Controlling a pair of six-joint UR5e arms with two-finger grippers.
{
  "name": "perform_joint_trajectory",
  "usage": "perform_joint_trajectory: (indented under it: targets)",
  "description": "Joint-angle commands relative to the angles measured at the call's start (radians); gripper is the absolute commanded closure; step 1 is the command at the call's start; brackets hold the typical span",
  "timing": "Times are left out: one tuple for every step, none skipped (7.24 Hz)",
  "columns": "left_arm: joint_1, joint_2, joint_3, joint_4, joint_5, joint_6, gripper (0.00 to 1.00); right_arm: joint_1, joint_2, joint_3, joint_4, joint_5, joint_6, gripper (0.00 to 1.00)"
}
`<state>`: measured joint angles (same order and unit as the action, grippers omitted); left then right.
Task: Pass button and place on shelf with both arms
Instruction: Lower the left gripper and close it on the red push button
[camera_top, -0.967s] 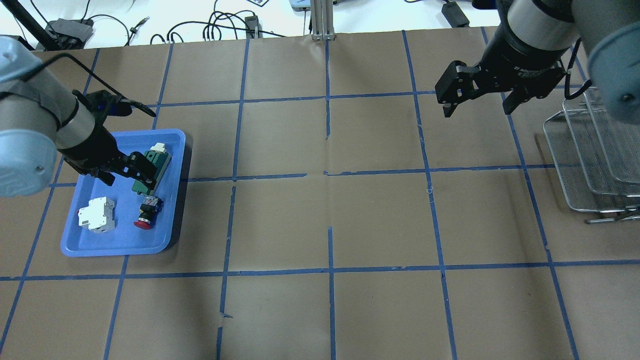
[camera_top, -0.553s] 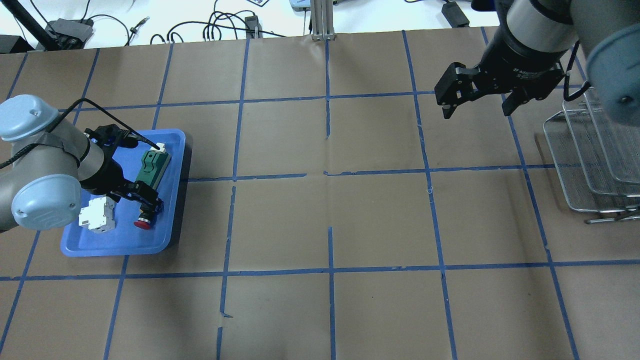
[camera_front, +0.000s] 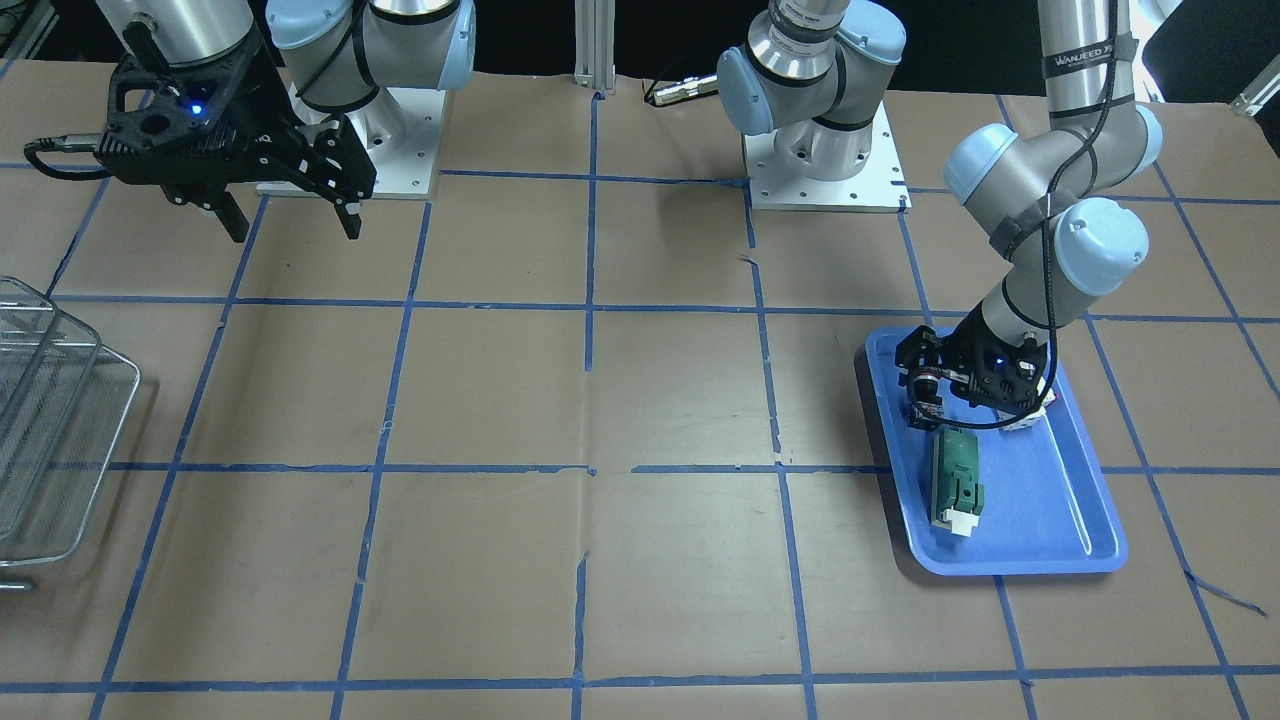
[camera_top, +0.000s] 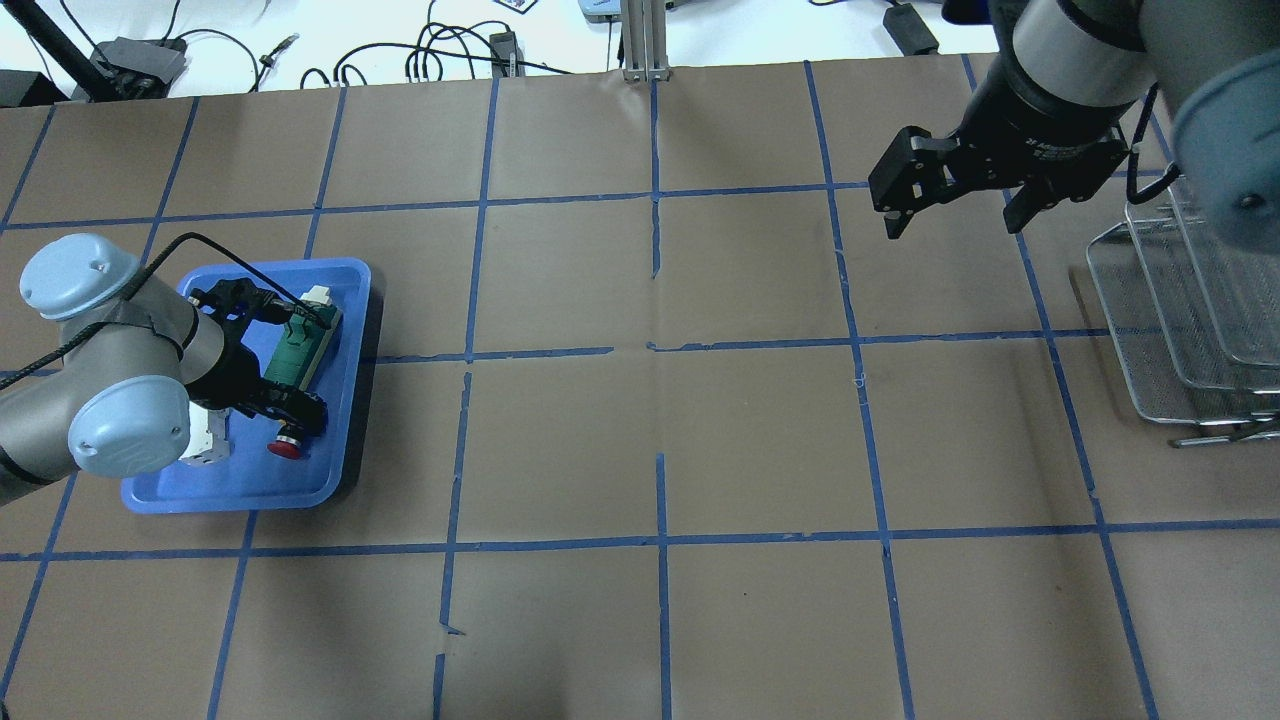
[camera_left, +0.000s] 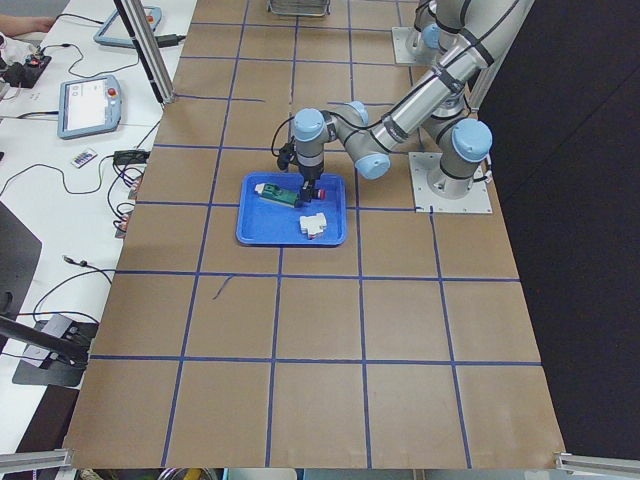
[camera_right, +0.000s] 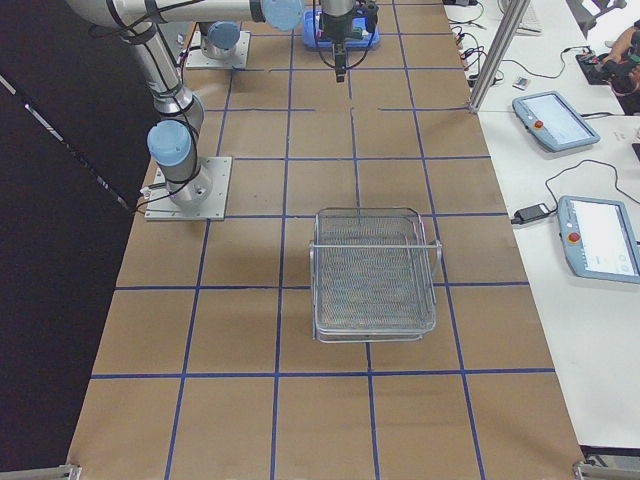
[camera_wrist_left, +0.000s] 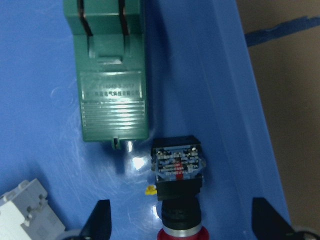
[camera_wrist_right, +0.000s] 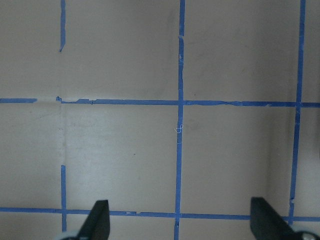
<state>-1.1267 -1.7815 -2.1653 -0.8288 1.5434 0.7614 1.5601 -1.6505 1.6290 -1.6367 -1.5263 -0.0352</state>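
Brown paper ruled with blue tape covered the bench (camera_top: 660, 440). Near the robot's left side sat a blue tray (camera_top: 240, 492). At the tray's near end lay the button (camera_wrist_left: 178, 172) on its side, with its red cap pointing back toward the robot. The left gripper (camera_wrist_left: 181, 222) hung low over it with its fingers spread wide, one on each side of the cap end and neither touching it in the wrist view. A white breaker (camera_wrist_left: 22, 212) lay just beside the button. Farther along the tray, a green module (camera_wrist_left: 111, 80) ended close to the button's block without touching it.

I judged this the first step, the pick, with the grasp lined up but not made. The next move looked like a short drop and a square squeeze on the black collar or block. That would have to be done without nudging the module, followed by a lift toward mid-bench for the pass.

Far across the bench, the right gripper (camera_top: 952, 212) hovered over bare paper, its fingers apart and empty. The shelf (camera_top: 1160, 330) stood beyond it at the right end.
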Motion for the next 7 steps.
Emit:
perform_joint_trajectory:
  targets:
    - [0.001,-0.010,-0.008,0.004,0.003,0.012,0.10,0.000,-0.002,0.000,0.000,0.000,0.000,0.00]
    - [0.002,-0.015,-0.008,0.002,0.006,0.010,0.15,0.000,0.000,0.000,0.000,0.000,0.000,0.00]
    - [0.001,-0.016,-0.011,0.002,0.009,0.006,0.23,0.000,-0.002,0.000,0.000,0.000,0.000,0.00]
    - [0.002,-0.018,-0.011,0.004,0.007,-0.001,0.30,0.002,-0.002,0.000,0.000,0.002,0.000,0.00]
    - [0.001,-0.019,-0.014,0.004,0.006,-0.001,0.41,0.002,0.000,0.000,0.000,0.002,0.001,0.00]
    - [0.001,-0.019,-0.014,0.004,0.007,-0.001,0.52,0.000,-0.002,0.000,0.000,0.002,0.000,0.00]
    - [0.001,-0.019,-0.014,0.002,0.009,0.001,0.80,0.000,0.000,0.000,0.000,0.002,0.000,0.00]
